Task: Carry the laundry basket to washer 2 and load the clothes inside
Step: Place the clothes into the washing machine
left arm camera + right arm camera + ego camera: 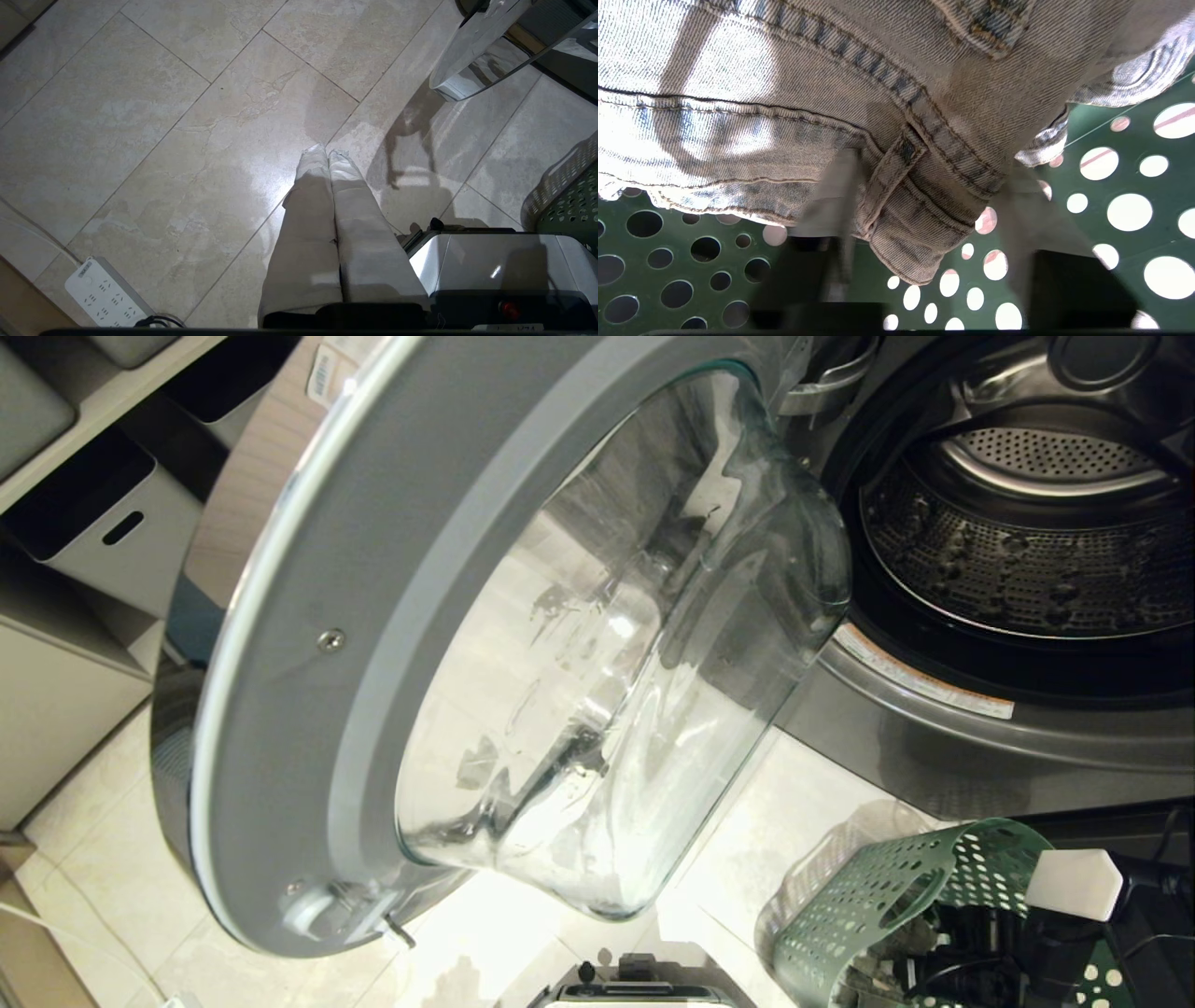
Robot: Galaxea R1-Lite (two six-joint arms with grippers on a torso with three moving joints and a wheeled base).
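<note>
1. Step in hand: the right pincer [920,224], inside the laundry basket [868,896] on the floor below washer 2 [1018,560], straddles the clothes [878,116], fingers not yet clamped.
2. Next: clamp on the waistband, lift into the open drum.
3. The left pincer [327,156] hangs closed, empty.

The laundry basket [868,896] sits on the floor [112,887] before washer 2 [934,747], clothes [831,107] inside it.

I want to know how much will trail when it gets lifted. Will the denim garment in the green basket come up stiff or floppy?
Probably floppy: the denim garment lies folded and rumpled in the laundry basket. Its waistband with the belt loop looks thick, so that part may bunch firmly between the right gripper fingers. The rest would likely hang and drag over the rim.
</note>
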